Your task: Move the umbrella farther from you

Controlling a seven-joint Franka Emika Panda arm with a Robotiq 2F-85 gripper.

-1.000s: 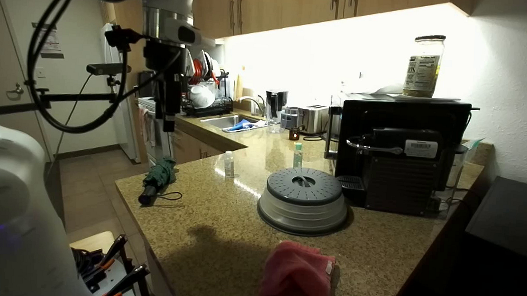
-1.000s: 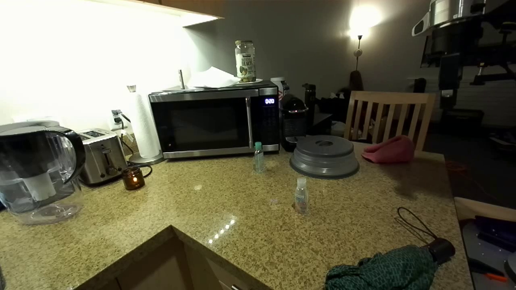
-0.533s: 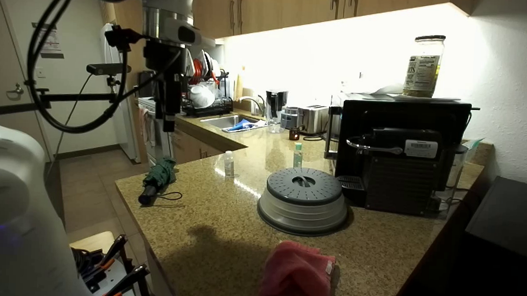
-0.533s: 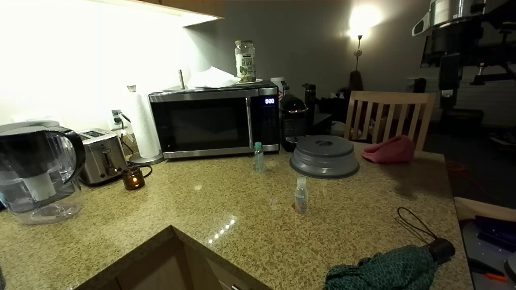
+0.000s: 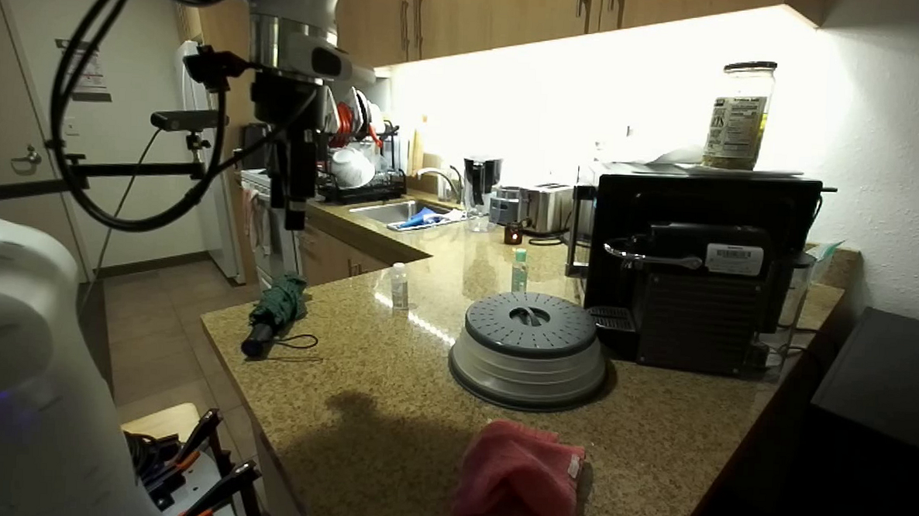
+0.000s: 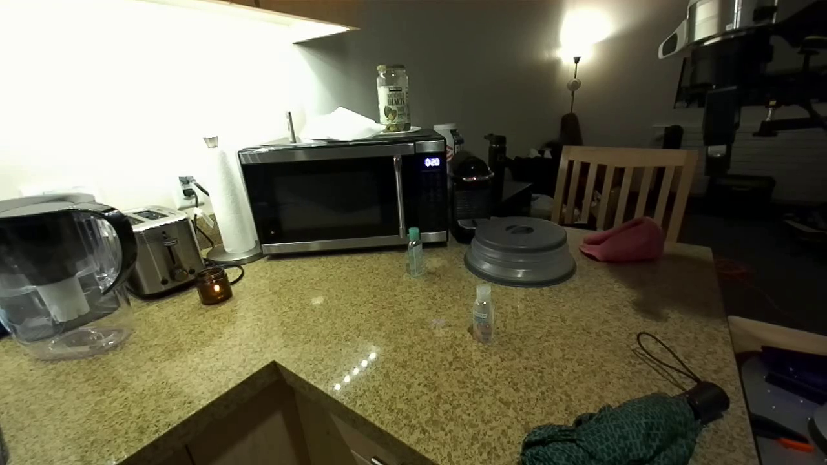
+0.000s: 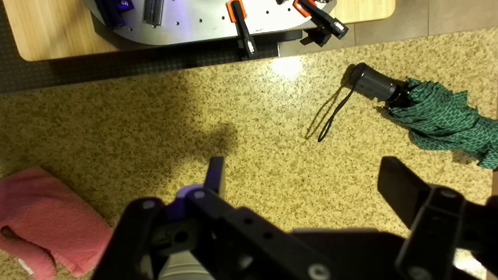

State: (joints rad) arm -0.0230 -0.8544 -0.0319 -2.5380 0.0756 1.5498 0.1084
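Note:
The folded umbrella with green patterned cloth and a black handle lies at the counter's edge in both exterior views [image 5: 279, 304] [image 6: 627, 429]. In the wrist view the umbrella [image 7: 439, 116] is at the upper right, its far end cut off by the frame. Its black wrist loop [image 7: 330, 123] lies on the counter. My gripper [image 7: 303, 165] is open, with its fingers wide apart and only counter showing between them. It hangs high above the counter, pointing down, apart from the umbrella, in both exterior views [image 5: 294, 218] [image 6: 718, 165].
A grey vented cover [image 5: 529, 362] stands mid-counter, near a clear bottle [image 5: 400, 288] and a green-capped bottle [image 5: 519, 272]. A pink cloth [image 5: 519, 482] lies near the counter's end. A microwave [image 6: 342, 200] stands at the back. Clamps [image 7: 243, 31] show beside the counter edge.
The arm has not moved. The umbrella and the other things have not moved.

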